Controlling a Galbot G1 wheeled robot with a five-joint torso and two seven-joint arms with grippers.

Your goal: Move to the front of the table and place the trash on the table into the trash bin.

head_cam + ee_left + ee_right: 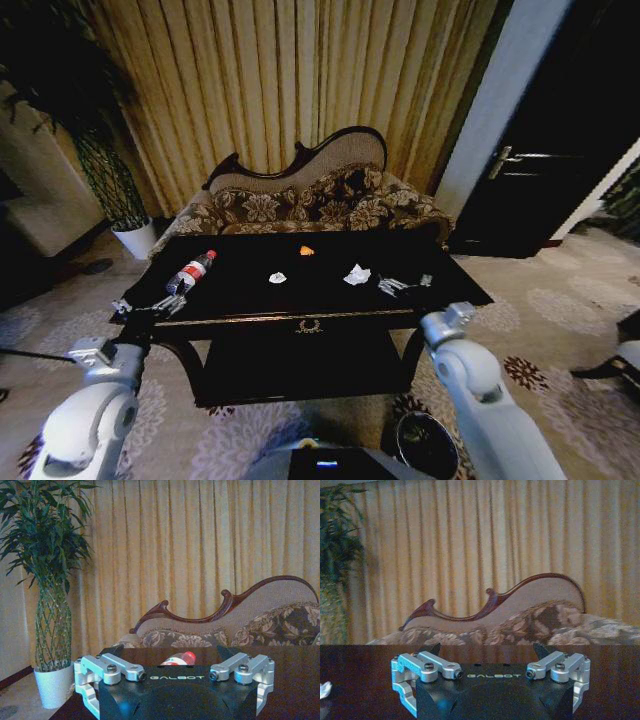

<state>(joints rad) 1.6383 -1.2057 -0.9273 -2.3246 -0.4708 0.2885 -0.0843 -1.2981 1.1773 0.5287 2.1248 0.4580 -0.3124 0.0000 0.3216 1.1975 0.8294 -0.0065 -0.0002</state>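
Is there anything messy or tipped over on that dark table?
Yes. A plastic bottle lies on its side near the table's left end, and two crumpled white scraps plus a tiny orange piece are scattered across the top. The trash bin stands on the floor in front.

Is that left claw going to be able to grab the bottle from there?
Probably yes. The left claw is open at the table's front left edge, and the bottle lies just beyond it with nothing between them.
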